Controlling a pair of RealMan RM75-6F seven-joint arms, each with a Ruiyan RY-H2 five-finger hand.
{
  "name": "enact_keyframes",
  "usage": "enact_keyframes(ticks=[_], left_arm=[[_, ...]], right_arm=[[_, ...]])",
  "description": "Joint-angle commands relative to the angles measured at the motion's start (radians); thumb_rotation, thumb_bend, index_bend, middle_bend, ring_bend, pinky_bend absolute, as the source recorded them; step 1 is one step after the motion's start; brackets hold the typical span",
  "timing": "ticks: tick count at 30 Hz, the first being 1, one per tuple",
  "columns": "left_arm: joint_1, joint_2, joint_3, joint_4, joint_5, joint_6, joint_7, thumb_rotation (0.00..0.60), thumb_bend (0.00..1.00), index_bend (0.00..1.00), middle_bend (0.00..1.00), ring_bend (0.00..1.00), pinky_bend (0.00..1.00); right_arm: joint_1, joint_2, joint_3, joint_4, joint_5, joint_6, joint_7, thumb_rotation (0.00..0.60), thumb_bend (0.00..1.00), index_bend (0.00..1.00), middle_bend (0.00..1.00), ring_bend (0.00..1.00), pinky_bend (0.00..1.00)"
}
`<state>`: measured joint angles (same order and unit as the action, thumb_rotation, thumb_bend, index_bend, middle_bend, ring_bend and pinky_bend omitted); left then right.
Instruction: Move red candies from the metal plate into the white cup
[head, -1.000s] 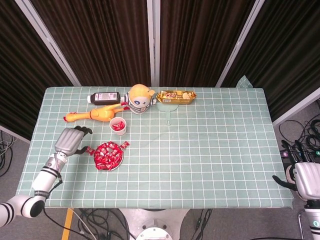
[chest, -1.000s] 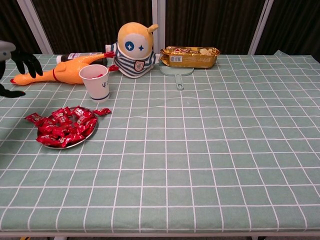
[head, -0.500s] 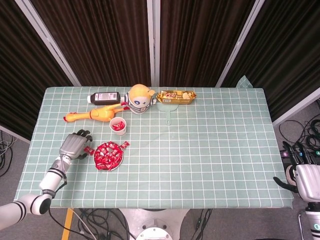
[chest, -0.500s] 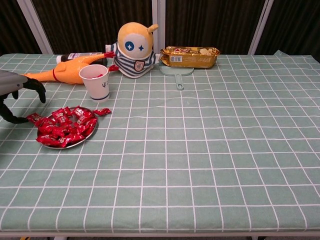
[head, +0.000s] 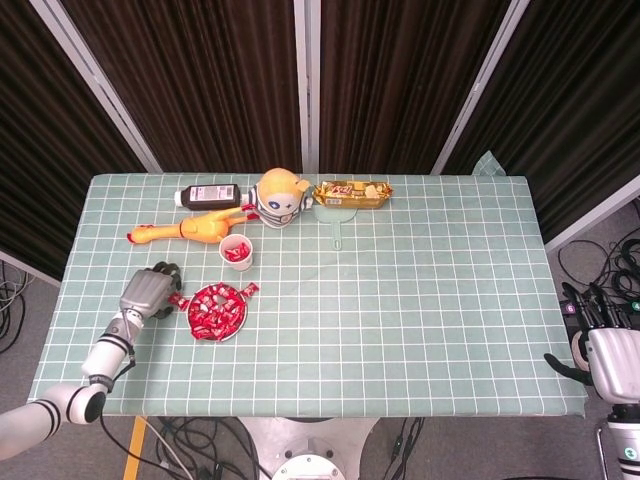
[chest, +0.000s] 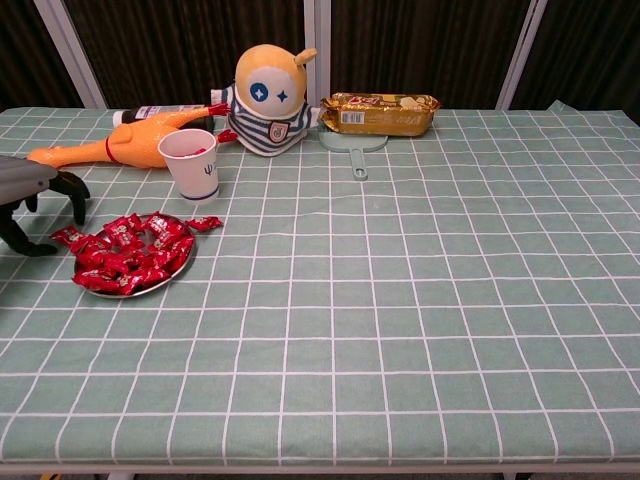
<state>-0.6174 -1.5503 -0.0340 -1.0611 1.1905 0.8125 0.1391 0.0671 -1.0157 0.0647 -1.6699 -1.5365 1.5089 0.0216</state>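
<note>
I see my left hand (head: 148, 292) open, fingers spread, beside the metal plate (head: 236, 328) of red candies (head: 215, 310) near the bench's (head: 420, 290) left edge; white cup (head: 236, 251) just behind. Right hand (head: 600, 352) sits off the right edge; grip indeterminate.

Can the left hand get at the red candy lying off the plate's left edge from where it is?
Probably yes. The left hand sits low, open just left of that stray candy, beside the metal plate, with nothing between them.
</note>
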Motion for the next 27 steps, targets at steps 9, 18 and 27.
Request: enact_keyframes(ticks=[9,18,27], left_arm=[[0.011,0.087,0.015,-0.133,-0.001,-0.019,0.037,0.6,0.3,0.51,0.26,0.17,0.37],[0.04,0.12,0.015,-0.201,-0.032,0.029,0.096,0.6,0.3,0.51,0.26,0.17,0.37],[0.038,0.087,0.009,-0.154,-0.037,0.009,0.081,0.6,0.3,0.5,0.26,0.17,0.37]], right_arm=[[-0.002,0.001,-0.001,-0.007,-0.001,0.003,-0.007,0.6,0.03,0.01,0.19,0.01,0.18],[-0.001,0.0,-0.001,-0.007,-0.003,0.003,-0.007,0.6,0.03,0.01,0.19,0.01,0.18],[-0.001,0.002,0.0,-0.006,-0.002,0.004,-0.006,0.6,0.03,0.01,0.19,0.01,0.18]])
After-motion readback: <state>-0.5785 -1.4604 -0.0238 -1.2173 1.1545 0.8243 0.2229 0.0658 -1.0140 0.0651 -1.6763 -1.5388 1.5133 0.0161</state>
